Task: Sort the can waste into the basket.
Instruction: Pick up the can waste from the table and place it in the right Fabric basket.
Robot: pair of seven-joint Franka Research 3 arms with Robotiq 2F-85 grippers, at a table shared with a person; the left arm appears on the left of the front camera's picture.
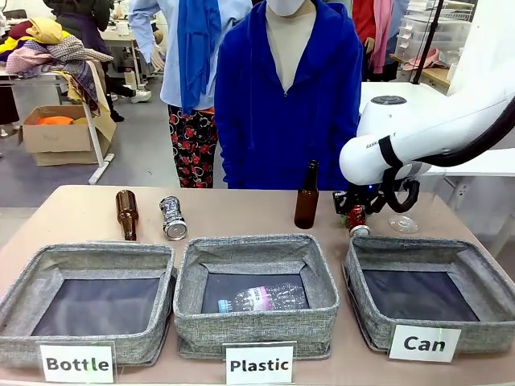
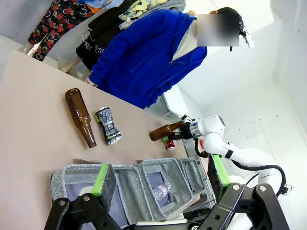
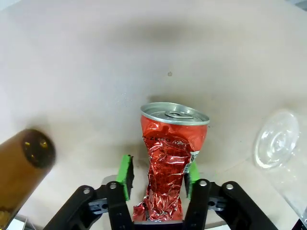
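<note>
R end effector [image 3: 158, 173] low over table [image 1: 80, 211], just behind Can basket [image 1: 483, 326], near standing brown bottle [image 1: 306, 197]. Jaws part-closed astride crushed red can [image 3: 170, 153]; one pad touching, other w/ slight gap, so can't tell if gripped. L end effector [image 2: 159, 172] wide open, empty. Silver can [image 1: 172, 218] lies far L.

Front faces person [image 1: 286, 104]; wrists seemingly share red can [image 3: 169, 158].
</note>
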